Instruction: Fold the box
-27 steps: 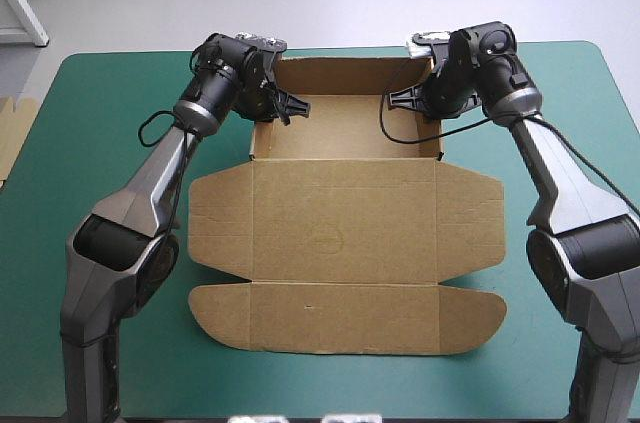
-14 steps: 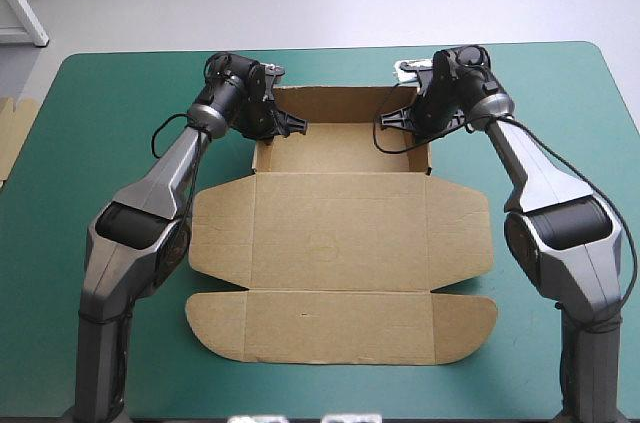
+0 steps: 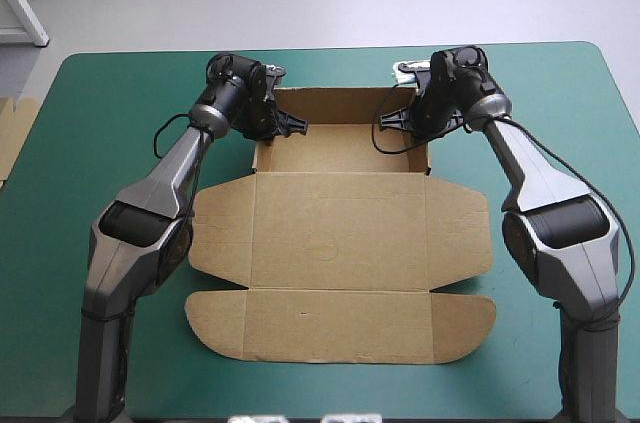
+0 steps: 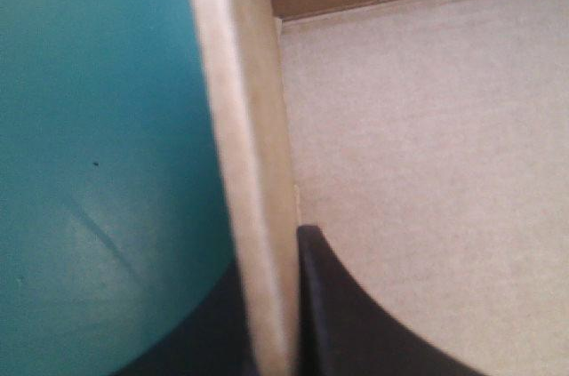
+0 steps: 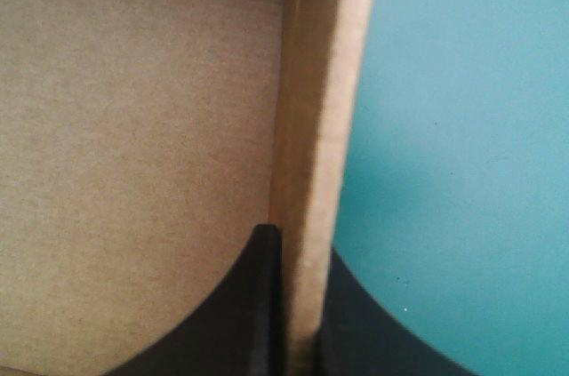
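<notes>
We see the matte brown box, lid flat, its upright side walls pinched by the left gripper and right gripper.

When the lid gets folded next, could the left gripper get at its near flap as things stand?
Probably not yet: the left gripper is shut on the box's left wall. Once released, the near flap lies flat and uncovered, with nothing in between.

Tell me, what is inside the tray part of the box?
The box tray holds only bare brown floor, plus one finger each from the left gripper and right gripper, which pinch its side walls. The table beneath it is hidden.
</notes>
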`<action>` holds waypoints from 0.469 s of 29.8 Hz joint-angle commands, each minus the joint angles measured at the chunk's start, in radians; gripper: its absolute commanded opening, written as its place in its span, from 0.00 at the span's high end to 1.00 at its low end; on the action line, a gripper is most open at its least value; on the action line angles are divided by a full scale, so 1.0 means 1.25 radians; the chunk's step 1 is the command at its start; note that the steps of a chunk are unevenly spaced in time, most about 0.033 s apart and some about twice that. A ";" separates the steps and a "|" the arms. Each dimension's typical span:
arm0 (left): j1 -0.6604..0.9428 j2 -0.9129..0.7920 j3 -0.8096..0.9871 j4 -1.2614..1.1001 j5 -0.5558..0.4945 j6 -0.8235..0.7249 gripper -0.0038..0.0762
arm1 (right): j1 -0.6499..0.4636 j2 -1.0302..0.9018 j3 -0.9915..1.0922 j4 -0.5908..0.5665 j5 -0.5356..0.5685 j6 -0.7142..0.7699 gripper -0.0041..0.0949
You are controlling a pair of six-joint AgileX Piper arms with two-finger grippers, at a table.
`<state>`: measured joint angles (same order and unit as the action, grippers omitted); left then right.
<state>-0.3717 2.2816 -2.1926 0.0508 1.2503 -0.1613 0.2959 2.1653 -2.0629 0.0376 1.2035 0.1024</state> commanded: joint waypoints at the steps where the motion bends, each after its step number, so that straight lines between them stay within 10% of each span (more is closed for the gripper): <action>1: 0.005 -0.022 -0.010 0.036 -0.016 0.040 0.96 | 0.005 -0.033 -0.018 -0.013 -0.008 -0.053 0.95; 8: 0.013 -0.028 -0.014 0.017 0.014 0.064 0.94 | 0.003 -0.034 -0.066 -0.002 0.010 -0.049 0.68; 14: 0.017 -0.043 -0.061 -0.012 0.020 0.076 0.65 | 0.003 -0.035 -0.122 0.024 0.027 -0.039 0.43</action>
<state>-0.3582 2.2845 -2.2183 0.0253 1.2495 -0.0821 0.3027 2.1870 -2.1628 0.0520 1.2368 0.0606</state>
